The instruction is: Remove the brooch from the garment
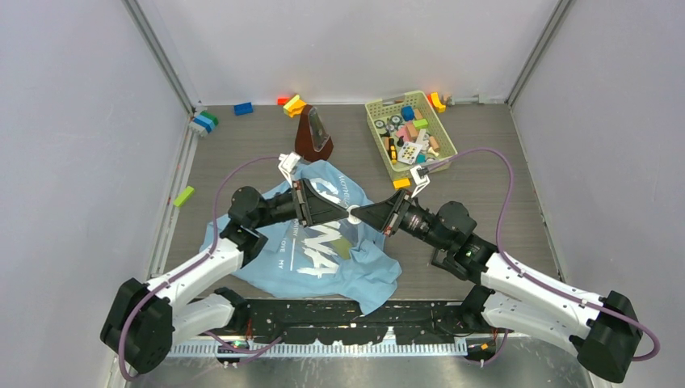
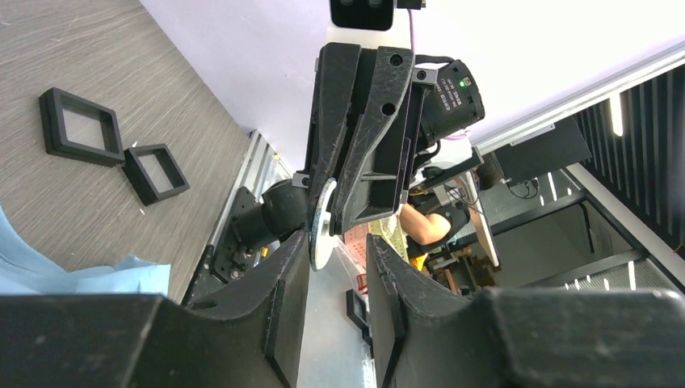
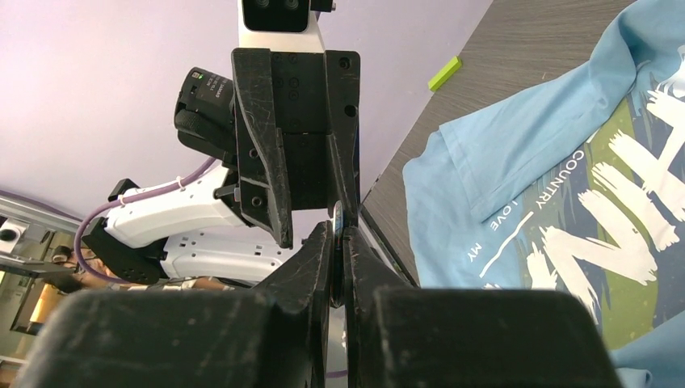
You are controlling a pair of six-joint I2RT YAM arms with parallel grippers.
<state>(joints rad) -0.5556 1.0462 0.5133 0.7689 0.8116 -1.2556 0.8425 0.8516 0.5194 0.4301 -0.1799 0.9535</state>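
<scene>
The light blue T-shirt (image 1: 323,259) lies flat on the table, print side up; it also shows in the right wrist view (image 3: 549,178). Both grippers meet tip to tip above its chest. My right gripper (image 1: 363,217) (image 3: 340,242) is shut on the edge of a small white round disc (image 1: 353,214) (image 3: 337,214). My left gripper (image 1: 342,212) (image 2: 339,267) is open, with the disc (image 2: 323,226) close by its left finger. No pin-like brooch with a golden-orange glint shows in any view.
A green basket (image 1: 386,153) of toy pieces stands at the back right. A brown wedge-shaped object (image 1: 313,133) stands behind the shirt. Loose blocks lie along the back wall, and a green one (image 1: 183,196) lies at the left. Two black square trays (image 2: 81,125) (image 2: 155,172) lie on the table.
</scene>
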